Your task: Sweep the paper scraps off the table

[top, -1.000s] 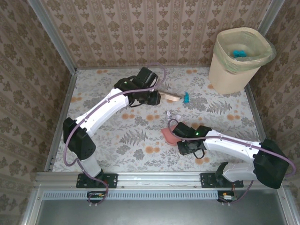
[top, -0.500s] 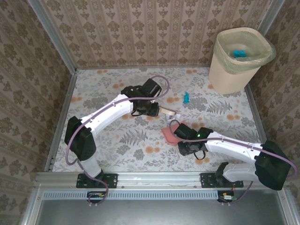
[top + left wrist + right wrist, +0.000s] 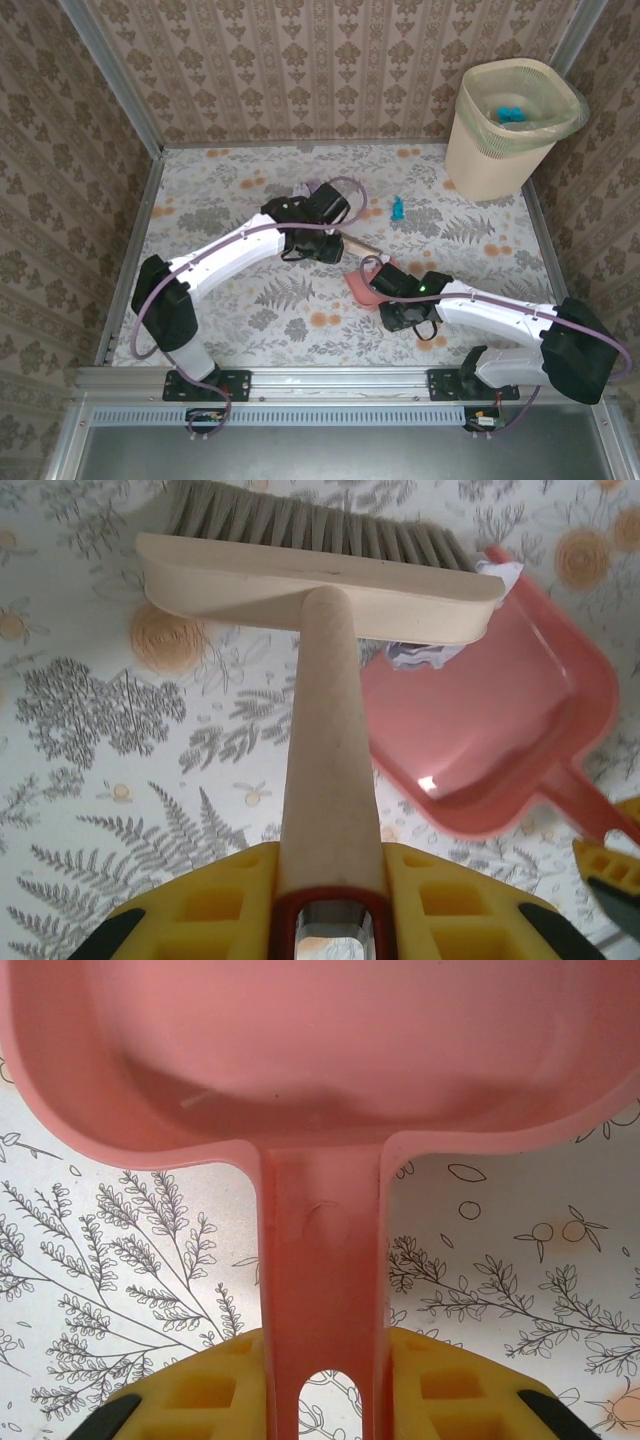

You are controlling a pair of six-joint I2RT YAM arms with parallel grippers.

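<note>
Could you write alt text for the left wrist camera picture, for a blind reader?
A cream hand brush, its handle clamped between the yellow left fingers, reaches out over a leaf-printed table. Just under the brush head, a pale crumpled paper scrap sits at the mouth of a pink dustpan.

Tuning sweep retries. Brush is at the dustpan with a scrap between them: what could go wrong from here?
1. The white paper scrap sits right at the lip of the dustpan, under the brush. A skewed stroke may flick it past the pan's side instead of in.
2. The teal scrap lies apart on the table, beyond both tools, and could be left behind.
</note>
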